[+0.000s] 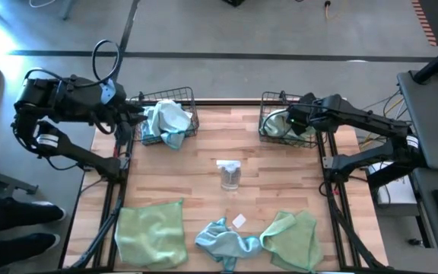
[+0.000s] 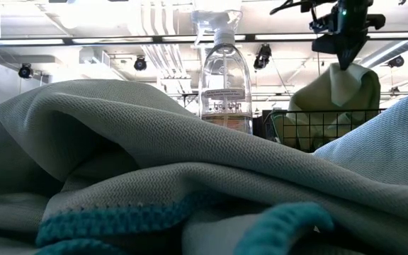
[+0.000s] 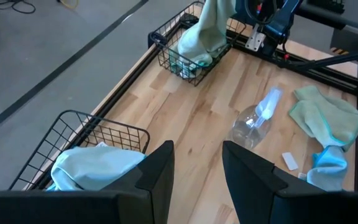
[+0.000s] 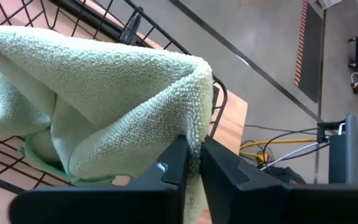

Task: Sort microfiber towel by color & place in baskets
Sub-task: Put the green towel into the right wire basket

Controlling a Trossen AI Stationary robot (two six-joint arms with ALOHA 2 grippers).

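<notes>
Two black wire baskets stand at the table's far side. The left basket [image 1: 175, 122] [image 3: 98, 140] holds light blue towels [image 1: 166, 118]. My left gripper [image 1: 137, 116] [image 3: 197, 168] hovers open just to its left, touching nothing. My right gripper [image 1: 296, 118] [image 2: 346, 60] [image 4: 194, 158] is over the right basket [image 1: 274, 114] [image 2: 299, 131], shut on a pale green towel [image 2: 335, 95] [image 4: 104, 106]. Near the table's front edge lie a flat green towel [image 1: 150, 232], a crumpled light blue towel [image 1: 223, 242] and a bunched green towel [image 1: 291, 240]. My right gripper pinches the pale green towel between its two fingers at a raised fold [image 4: 197, 134] that forms the towel's top. The fingers come from above, pointing down. The towel hangs below them as a peaked bundle, and its lower part [image 2: 310, 117] sits inside the right basket.
A clear spray bottle [image 1: 229, 175] [image 2: 225, 78] stands at the table's middle, with a small white tag [image 1: 239, 221] in front of it. Bare wood lies between the baskets and around the bottle. Black frame rails run along both table sides.
</notes>
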